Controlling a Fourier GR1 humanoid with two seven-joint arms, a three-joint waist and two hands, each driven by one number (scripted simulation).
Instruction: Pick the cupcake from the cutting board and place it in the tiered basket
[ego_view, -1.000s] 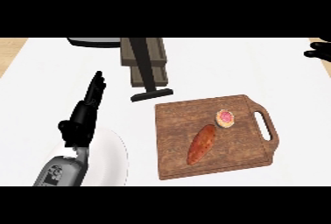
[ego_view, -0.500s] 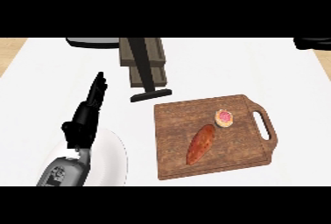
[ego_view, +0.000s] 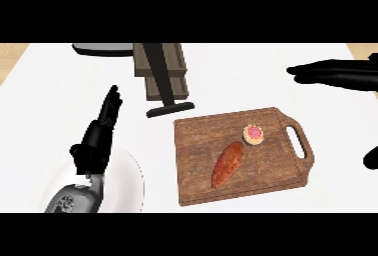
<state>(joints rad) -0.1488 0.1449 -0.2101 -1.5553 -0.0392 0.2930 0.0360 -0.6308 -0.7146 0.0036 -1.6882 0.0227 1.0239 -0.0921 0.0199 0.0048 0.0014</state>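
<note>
The right hand (ego_view: 336, 74), fingers relaxed and holding nothing, hangs beyond the cupcake (ego_view: 254, 133), which sits on the cutting board (ego_view: 199, 135) beside a sweet potato (ego_view: 227, 164); a careless descent could nudge either off target, while the left hand (ego_view: 100, 135) rests open

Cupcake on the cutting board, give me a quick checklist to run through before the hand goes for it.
1. Cupcake on the cutting board, upright near the handle end: ok.
2. Nothing on top of the cupcake: ok.
3. Sweet potato apart from the cupcake, not touching: ok.
4. Right hand over the cupcake: not ok, it is at the view's upper right, off the board.
5. Right hand empty, fingers fairly straight: ok.
6. Left hand out of the way, open at the view's left by the plate: ok.
7. Tiered basket free for the cupcake: cannot tell.
</note>
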